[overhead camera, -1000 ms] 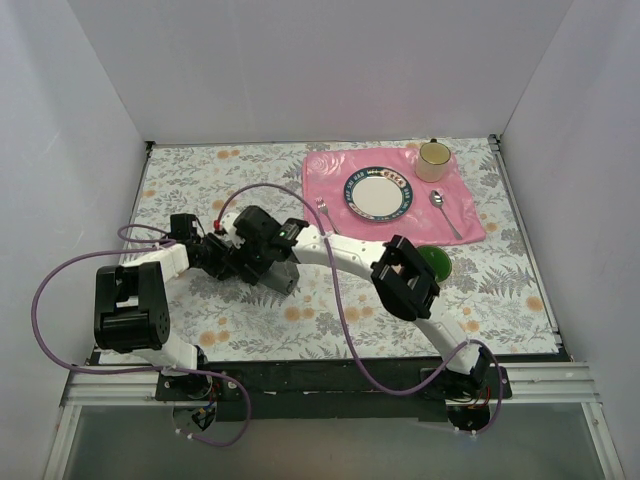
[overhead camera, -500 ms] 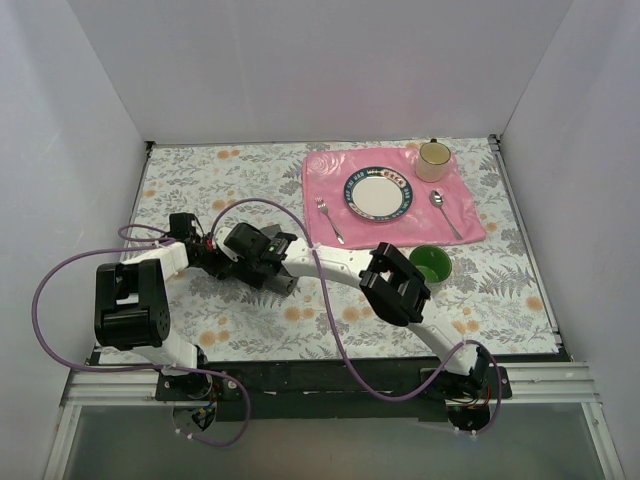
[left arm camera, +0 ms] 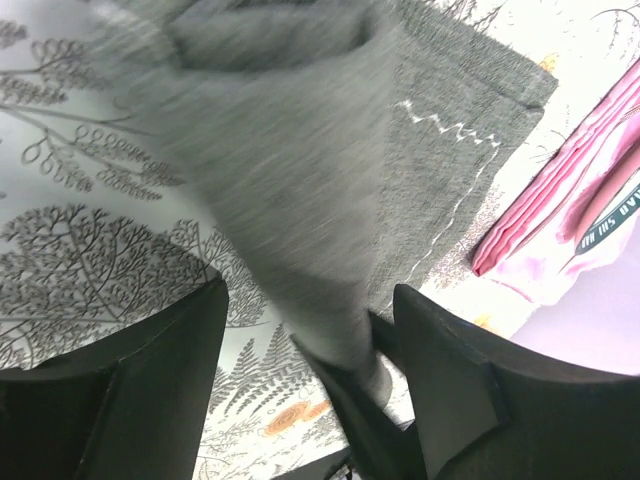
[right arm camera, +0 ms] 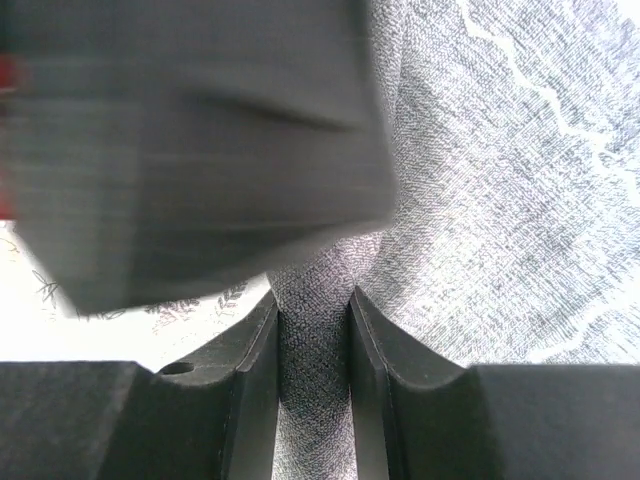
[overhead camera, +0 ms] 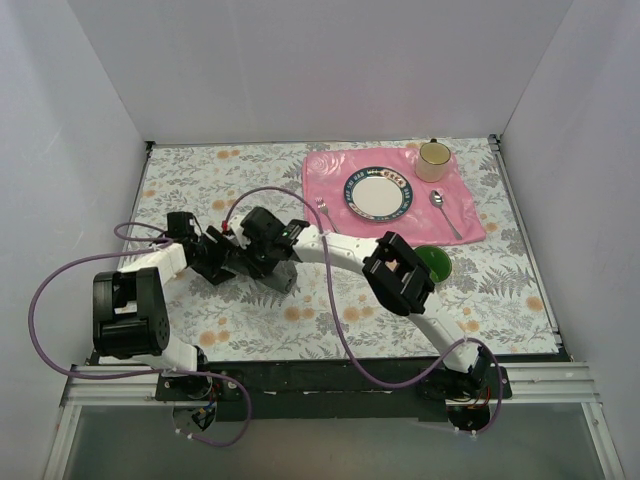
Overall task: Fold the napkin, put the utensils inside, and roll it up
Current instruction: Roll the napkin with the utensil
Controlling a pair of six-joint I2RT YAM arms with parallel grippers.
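Observation:
The dark grey napkin [overhead camera: 283,276] lies bunched on the flowered table, left of centre and mostly hidden under both grippers. My right gripper [right arm camera: 312,300] is shut on a raised fold of the napkin [right arm camera: 500,200]. My left gripper [left arm camera: 305,300] is open, and the lifted napkin [left arm camera: 440,170] hangs blurred between its wide-apart fingers without being clamped. Seen from above, the left gripper [overhead camera: 222,258] and right gripper [overhead camera: 262,260] sit close together. A fork [overhead camera: 330,220] and a spoon [overhead camera: 445,212] rest on the pink placemat [overhead camera: 470,225].
On the placemat stand a white plate with a patterned rim [overhead camera: 378,192] and a yellowish cup [overhead camera: 433,158]. A green bowl [overhead camera: 432,262] sits just in front of the mat, beside the right arm's elbow. White walls enclose the table on three sides.
The left gripper has opened and released the napkin. The right gripper has closed onto a fold of it. The right arm went down.

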